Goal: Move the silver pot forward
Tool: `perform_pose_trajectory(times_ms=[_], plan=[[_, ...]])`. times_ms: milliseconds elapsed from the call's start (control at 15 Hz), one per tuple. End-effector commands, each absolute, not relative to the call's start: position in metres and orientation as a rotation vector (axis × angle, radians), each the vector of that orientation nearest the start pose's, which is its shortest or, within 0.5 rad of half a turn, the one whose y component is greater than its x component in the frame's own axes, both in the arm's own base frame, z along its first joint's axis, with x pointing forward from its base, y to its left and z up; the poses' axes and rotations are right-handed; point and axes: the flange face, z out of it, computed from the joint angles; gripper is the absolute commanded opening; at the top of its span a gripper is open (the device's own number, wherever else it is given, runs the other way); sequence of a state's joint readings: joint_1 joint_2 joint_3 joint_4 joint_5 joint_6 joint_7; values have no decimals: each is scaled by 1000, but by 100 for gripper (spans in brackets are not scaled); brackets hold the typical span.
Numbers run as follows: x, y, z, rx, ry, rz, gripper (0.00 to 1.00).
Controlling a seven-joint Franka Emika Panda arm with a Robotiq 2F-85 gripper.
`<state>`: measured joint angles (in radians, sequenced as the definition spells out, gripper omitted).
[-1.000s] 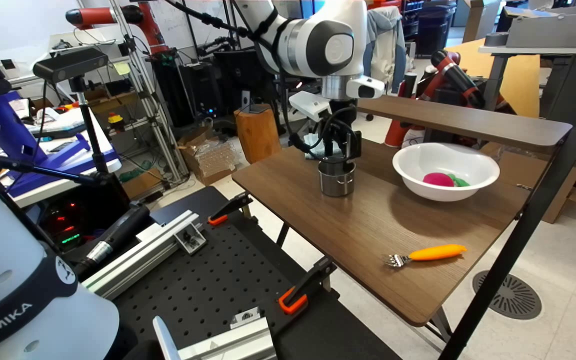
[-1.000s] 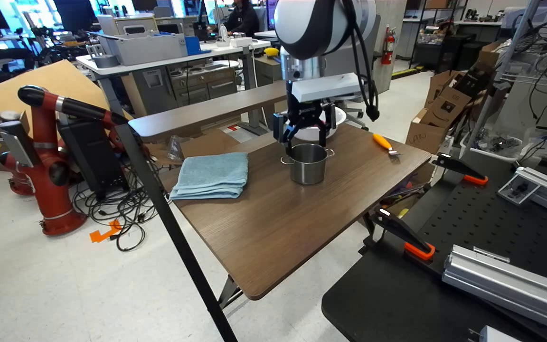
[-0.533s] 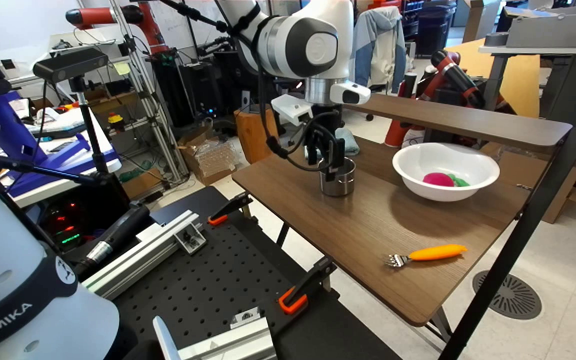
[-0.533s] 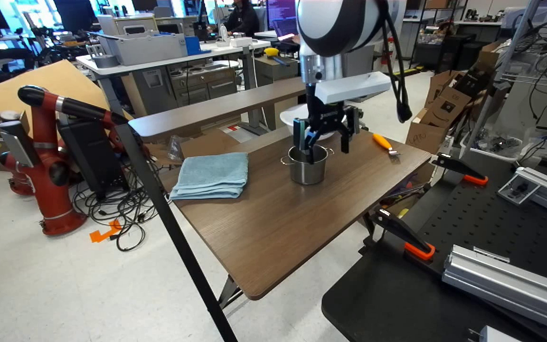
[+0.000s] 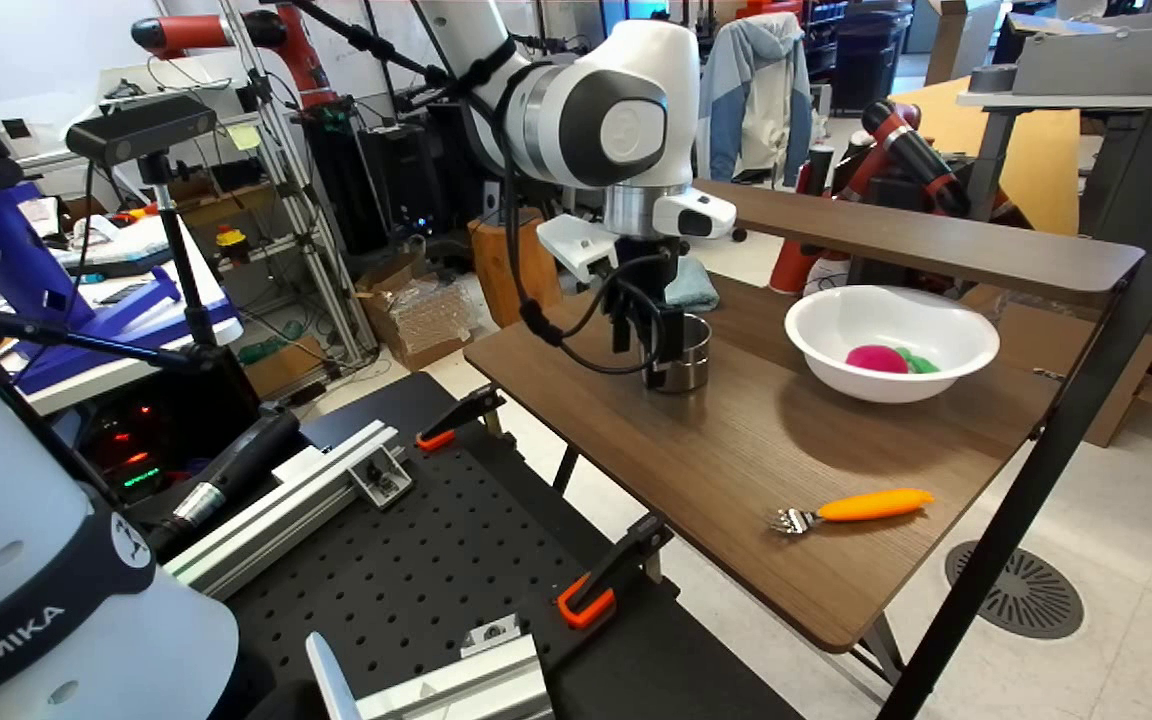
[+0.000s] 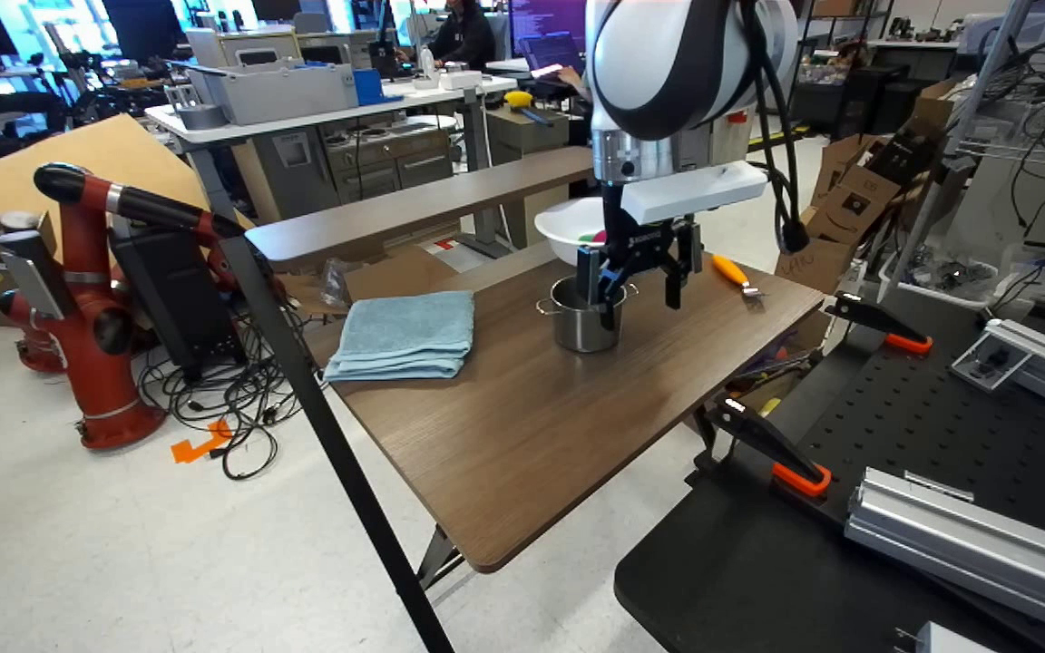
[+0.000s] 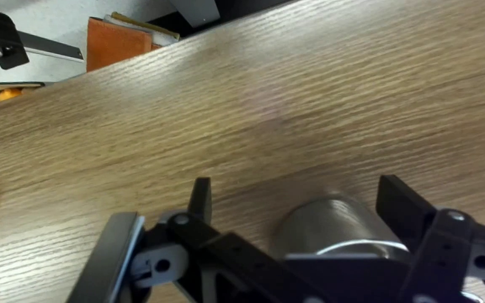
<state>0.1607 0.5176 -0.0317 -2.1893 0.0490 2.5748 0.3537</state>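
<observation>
The silver pot stands upright on the brown table, with small wire handles and a dark inside. It shows in both exterior views. My gripper is open and low beside the pot, on its side toward the black bench. One finger overlaps the pot's wall in both exterior views, and the other finger is out over the table. In the wrist view the pot shows behind the open jaws, nearer the right finger, partly hidden by the gripper body. I cannot tell whether a finger touches it.
A white bowl with pink and green things stands on the table. An orange-handled fork lies near the table's edge. A folded blue towel lies at another edge. A raised shelf runs along the table's far side.
My gripper has moved from above the pot sideways toward the black bench, then down beside the pot. The fingers stay open. The pot has not visibly moved.
</observation>
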Motion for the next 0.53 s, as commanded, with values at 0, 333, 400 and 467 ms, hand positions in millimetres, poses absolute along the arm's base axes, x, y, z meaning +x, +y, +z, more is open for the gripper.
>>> perform_pose_trajectory(times_ms=[0, 333, 400, 467], plan=[[551, 68, 132, -3120, 429, 143, 100], [574, 71, 121, -3111, 433, 125, 100], [578, 71, 119, -3114, 433, 122, 100], [582, 71, 116, -3115, 433, 120, 100]])
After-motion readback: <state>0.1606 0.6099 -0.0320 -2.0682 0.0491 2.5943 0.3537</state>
